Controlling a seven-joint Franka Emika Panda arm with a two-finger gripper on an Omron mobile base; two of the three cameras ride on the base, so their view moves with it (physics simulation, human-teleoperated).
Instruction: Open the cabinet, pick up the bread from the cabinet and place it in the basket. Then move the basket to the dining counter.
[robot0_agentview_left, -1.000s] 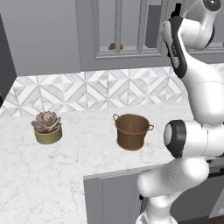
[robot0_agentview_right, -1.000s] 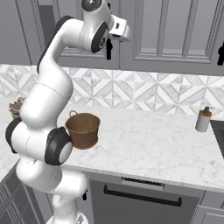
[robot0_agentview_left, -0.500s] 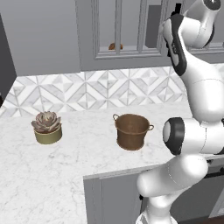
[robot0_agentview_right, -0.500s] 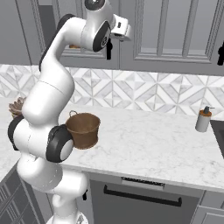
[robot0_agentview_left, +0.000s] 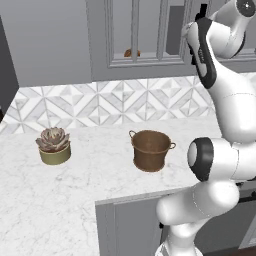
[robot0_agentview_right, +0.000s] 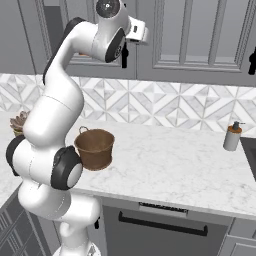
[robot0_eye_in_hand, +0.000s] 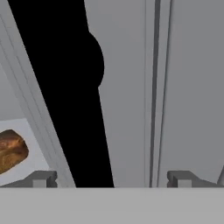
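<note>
Cabinet (robot0_agentview_left: 135, 35) door shut, hand (robot0_eye_in_hand: 111, 178) wide at black handle (robot0_eye_in_hand: 65, 87)

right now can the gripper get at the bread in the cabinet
Probably not yet. The bread sits behind the glass-paned door of the cabinet, which looks shut. The open gripper is up at the black handle, with no grip on it.
</note>
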